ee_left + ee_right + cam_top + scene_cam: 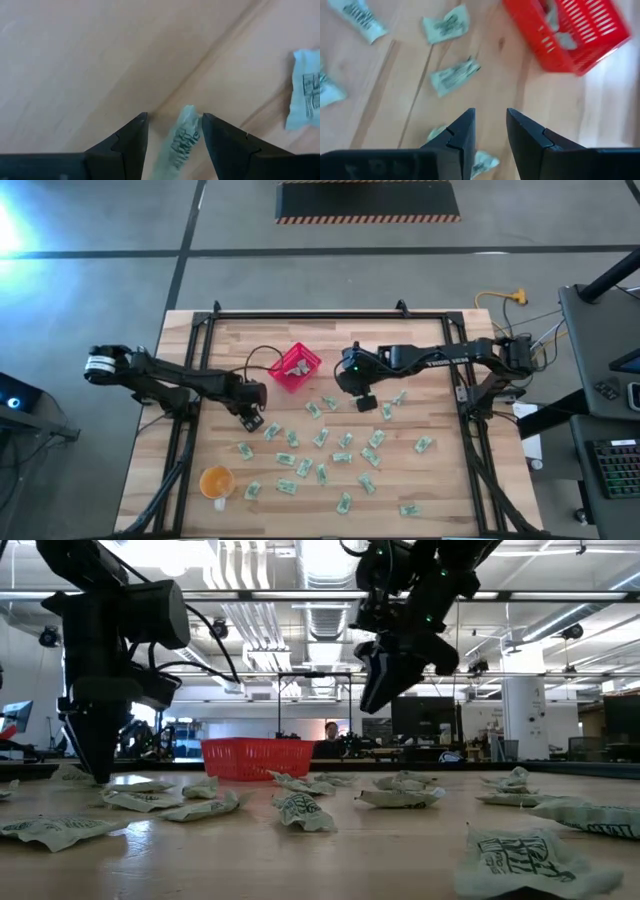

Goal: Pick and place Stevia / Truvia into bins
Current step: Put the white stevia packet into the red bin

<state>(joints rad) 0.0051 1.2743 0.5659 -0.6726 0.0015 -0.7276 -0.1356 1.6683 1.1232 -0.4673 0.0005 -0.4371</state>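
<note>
Packet [182, 142] between left claw [173, 122] fingers

packets [344, 457]: about 25 loose, several in basket | basket [296, 368]: 1 | cup [216, 481]: 1

Red slatted basket [295, 367]; pale green packets [320, 438] with dark print.

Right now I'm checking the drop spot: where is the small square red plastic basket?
In the high view the small square red plastic basket sits at the table's far middle, between the left hand and right hand.
</note>
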